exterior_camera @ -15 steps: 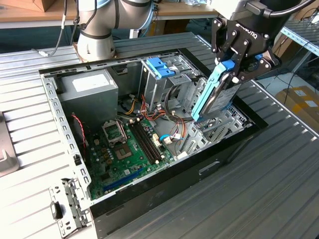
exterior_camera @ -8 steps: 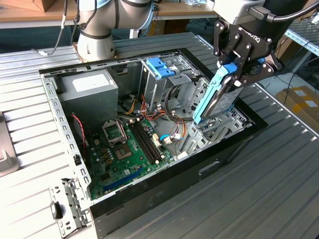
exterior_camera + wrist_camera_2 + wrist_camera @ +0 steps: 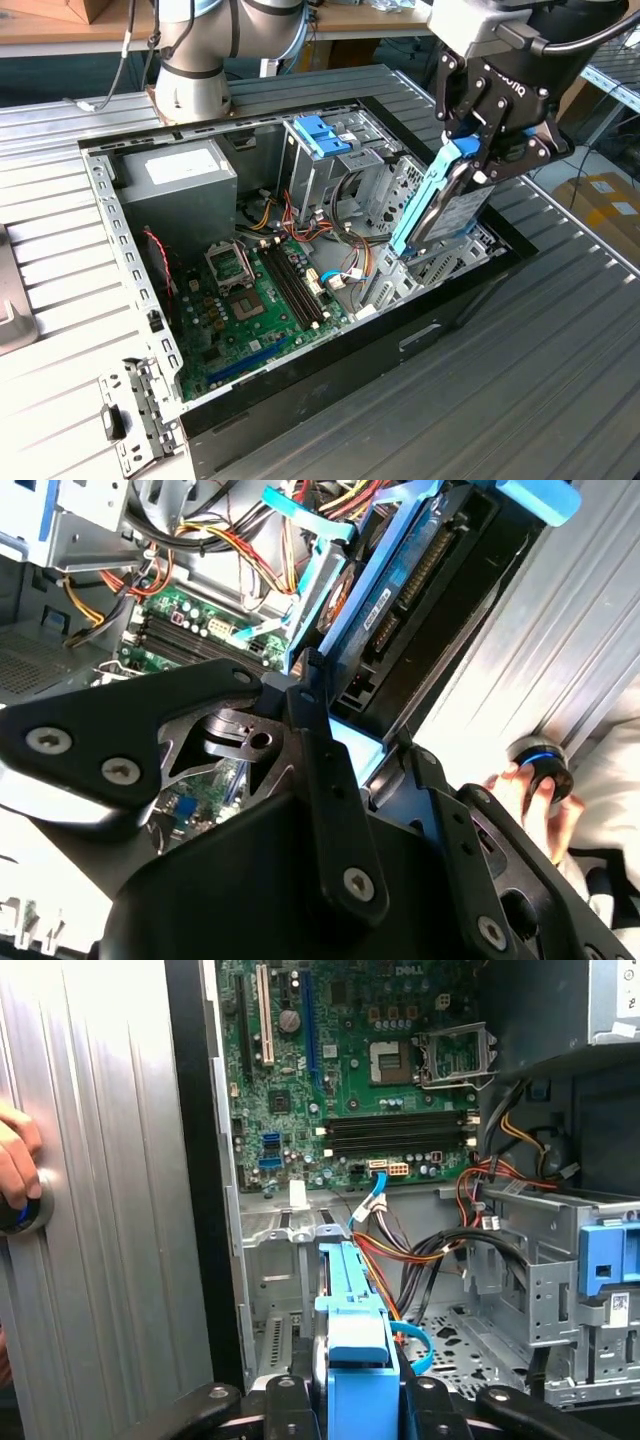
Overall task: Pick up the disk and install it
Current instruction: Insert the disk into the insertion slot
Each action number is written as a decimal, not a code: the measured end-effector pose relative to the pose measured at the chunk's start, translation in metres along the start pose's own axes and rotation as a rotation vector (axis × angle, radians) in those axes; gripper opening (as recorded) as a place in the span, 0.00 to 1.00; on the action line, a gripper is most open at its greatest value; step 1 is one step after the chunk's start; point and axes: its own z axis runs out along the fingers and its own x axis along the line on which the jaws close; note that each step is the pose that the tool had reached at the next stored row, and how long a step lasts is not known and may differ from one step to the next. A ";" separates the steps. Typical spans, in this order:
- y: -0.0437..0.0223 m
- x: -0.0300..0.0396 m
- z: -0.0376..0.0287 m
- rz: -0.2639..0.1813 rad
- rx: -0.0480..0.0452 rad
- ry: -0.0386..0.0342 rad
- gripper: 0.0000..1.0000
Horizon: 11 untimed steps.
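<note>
Hanging tilted over the open computer case (image 3: 300,410), the disk (image 3: 440,205) sits clamped between the fingers (image 3: 465,100) of the gripper (image 3: 490,158). Installing is in hand; I'd say it needs lining up with the drive cage (image 3: 435,268) just beneath.

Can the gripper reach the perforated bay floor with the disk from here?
Probably yes: the gripper, shut on the disk, hangs over the open case, bay floor uncovered below. Loose cables run beside it and might snag.
</note>
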 end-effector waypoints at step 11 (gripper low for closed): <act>0.0016 -0.0013 0.0017 -0.030 -0.0017 -0.0048 0.37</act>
